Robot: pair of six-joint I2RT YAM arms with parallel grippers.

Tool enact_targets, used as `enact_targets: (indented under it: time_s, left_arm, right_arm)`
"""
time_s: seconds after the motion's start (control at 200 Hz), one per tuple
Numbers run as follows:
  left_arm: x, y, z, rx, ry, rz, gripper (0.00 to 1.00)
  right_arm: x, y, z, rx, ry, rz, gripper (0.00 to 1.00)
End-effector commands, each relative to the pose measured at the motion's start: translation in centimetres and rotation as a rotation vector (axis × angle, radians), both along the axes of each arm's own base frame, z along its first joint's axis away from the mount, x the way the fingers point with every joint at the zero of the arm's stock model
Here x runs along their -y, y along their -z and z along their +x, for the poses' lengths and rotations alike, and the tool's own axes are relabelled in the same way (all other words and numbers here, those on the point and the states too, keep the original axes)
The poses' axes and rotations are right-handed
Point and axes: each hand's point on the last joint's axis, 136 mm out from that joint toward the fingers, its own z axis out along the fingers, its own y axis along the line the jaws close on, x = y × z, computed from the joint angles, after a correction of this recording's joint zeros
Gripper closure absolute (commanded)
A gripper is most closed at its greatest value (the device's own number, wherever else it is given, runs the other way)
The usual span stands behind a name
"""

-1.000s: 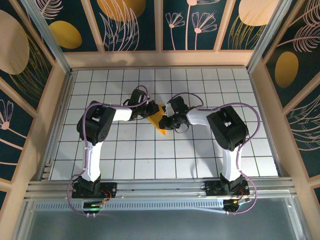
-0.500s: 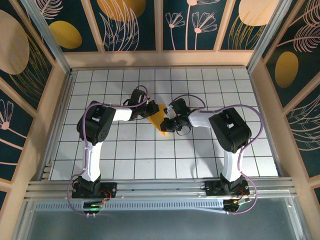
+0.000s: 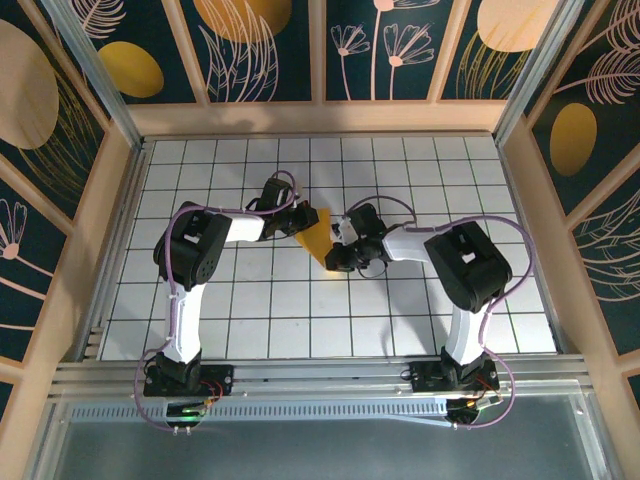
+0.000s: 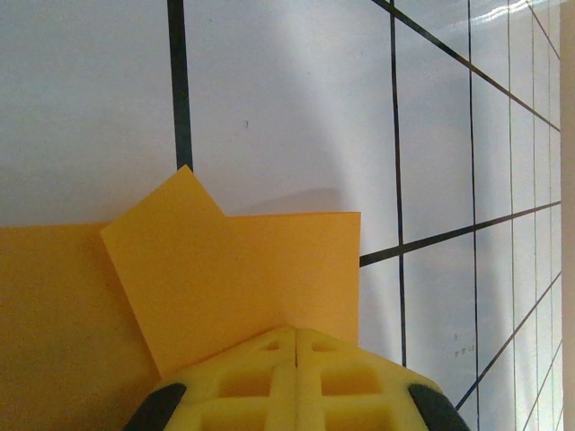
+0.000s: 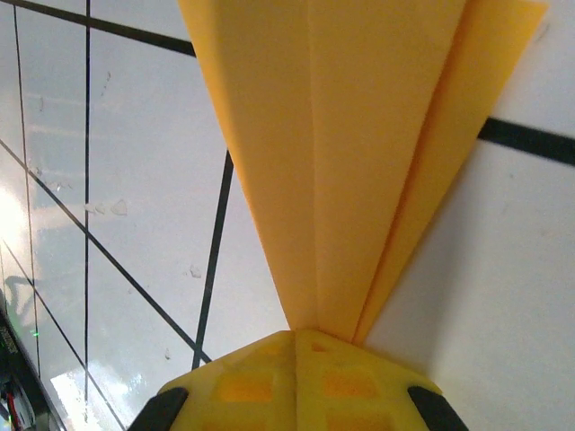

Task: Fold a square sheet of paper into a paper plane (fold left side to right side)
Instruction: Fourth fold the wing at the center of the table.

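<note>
The orange-yellow square sheet of paper (image 3: 318,238) lies folded into a slim pointed paper plane shape on the white grid table. My left gripper (image 3: 303,222) is shut, its tips resting on the wide far end of the paper. In the left wrist view, its closed yellow fingertips (image 4: 296,334) sit on the paper (image 4: 225,287), where a folded flap overlaps a flat layer. My right gripper (image 3: 333,258) is shut at the near pointed end. In the right wrist view, the paper (image 5: 359,162) narrows to its point under the gripper (image 5: 295,334), with a centre crease and layered edges showing.
The white grid table (image 3: 400,320) has open tiles all round the paper. Wooden-framed walls with a dark-blue pattern (image 3: 270,50) close in the back and sides. A metal rail (image 3: 320,375) runs along the near edge by the arm bases.
The right arm's elbow has swung to the right and its gripper has slid a little toward the paper's near point. The left arm holds still.
</note>
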Motion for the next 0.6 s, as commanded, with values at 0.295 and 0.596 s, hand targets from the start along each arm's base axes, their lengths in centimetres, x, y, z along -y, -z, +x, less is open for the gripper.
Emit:
enact_targets:
  time_s: [0.295, 0.596]
  left_arm:
    - [-2.5, 4.8, -2.4, -0.144, -0.044, 0.131, 0.98]
    - [-2.5, 4.8, -2.5, -0.146, -0.043, 0.120, 0.98]
  right_arm:
    - [-0.1, -5.9, -0.4, 0.016, -0.041, 0.094, 1.00]
    - [-2.5, -5.5, 4.5, 0.079, 0.027, 0.149, 1.00]
